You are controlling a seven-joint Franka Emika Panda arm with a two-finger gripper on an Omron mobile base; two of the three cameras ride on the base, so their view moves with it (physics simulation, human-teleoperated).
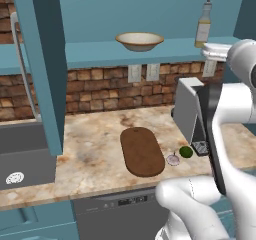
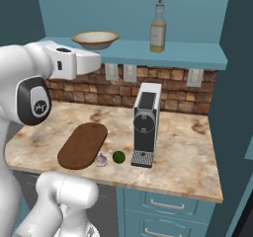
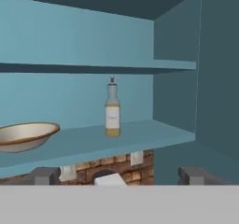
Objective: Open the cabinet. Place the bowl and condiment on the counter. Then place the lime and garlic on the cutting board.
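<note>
The claw is spread wide and holding nothing, its two dark tips raised at shelf height in front of the open teal-blue wall cabinet. Straight ahead of it, on the lower shelf, the small clear bottle of yellowish-olive condiment stands upright. Off to the claw's left on the same shelf sits the wide cream-beige bowl with its brown rim. Down below, on the beige marbled stone counter, the dark brown oval wooden cutting board lies bare. Just beside its near end, the pale purple-streaked garlic bulb and round dark-green lime rest beside a grey coffee machine.
</note>
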